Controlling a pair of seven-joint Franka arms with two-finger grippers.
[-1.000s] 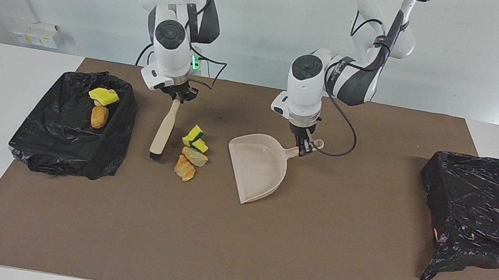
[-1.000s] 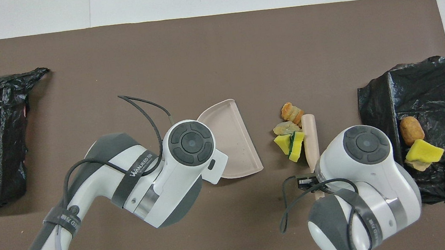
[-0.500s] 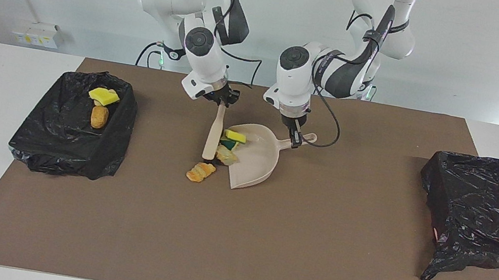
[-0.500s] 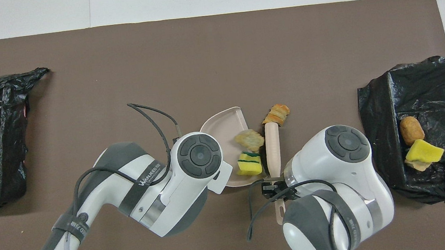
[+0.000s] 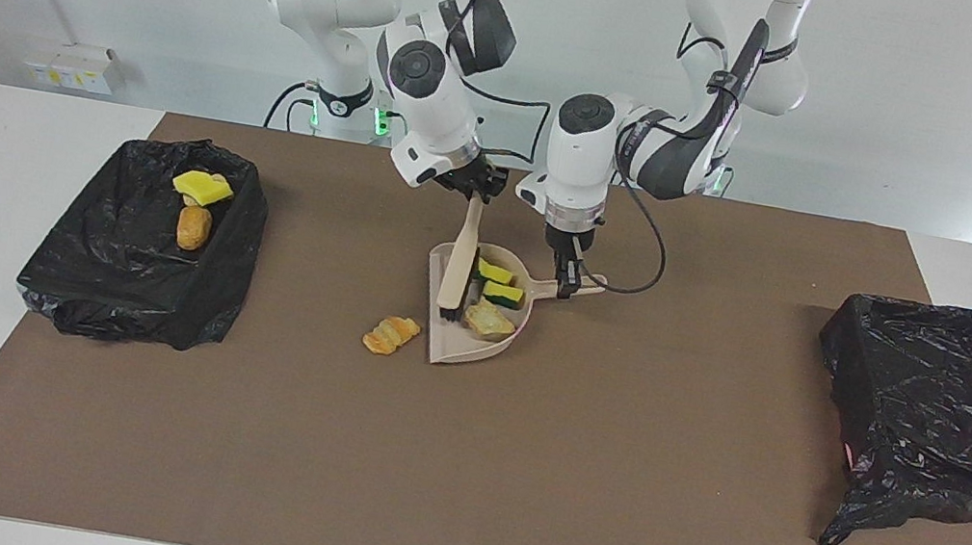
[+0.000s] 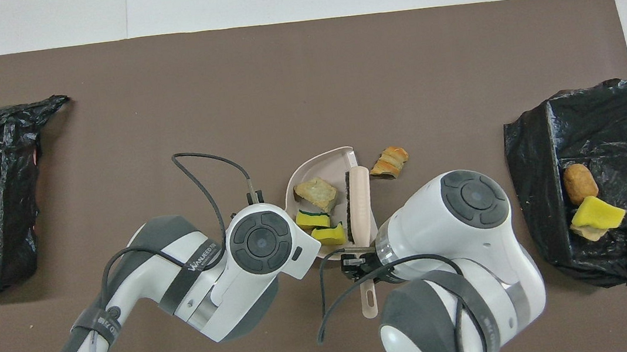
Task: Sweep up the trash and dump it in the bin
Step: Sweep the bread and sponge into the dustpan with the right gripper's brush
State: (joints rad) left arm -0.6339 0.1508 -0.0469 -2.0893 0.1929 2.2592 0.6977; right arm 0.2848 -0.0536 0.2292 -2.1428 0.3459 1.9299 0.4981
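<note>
My left gripper [image 5: 571, 278] is shut on the handle of the beige dustpan [image 5: 464, 347], which rests on the brown mat. My right gripper [image 5: 474, 191] is shut on the beige hand brush [image 5: 457, 258], whose bristles stand inside the pan. Two yellow-green sponge wedges [image 5: 502, 293] and a tan bread lump [image 5: 488, 320] lie in the pan. One orange-brown bread piece [image 5: 391, 336] lies on the mat just outside the pan's mouth. In the overhead view the dustpan [image 6: 321, 166], brush [image 6: 359, 203], sponges [image 6: 312, 219], lump [image 6: 315, 193] and stray piece [image 6: 388, 161] all show.
A black-lined bin [image 5: 131, 294] at the right arm's end of the table holds a yellow sponge [image 5: 202, 187] and a brown lump [image 5: 194, 226]; it shows in the overhead view too [image 6: 607, 113]. A second black-lined bin [image 5: 943, 403] stands at the left arm's end.
The right gripper swept the brush toward the left arm's end, pushing both sponges and one bread lump into the dustpan. The pan shifted to meet them. One bread piece stayed on the mat.
</note>
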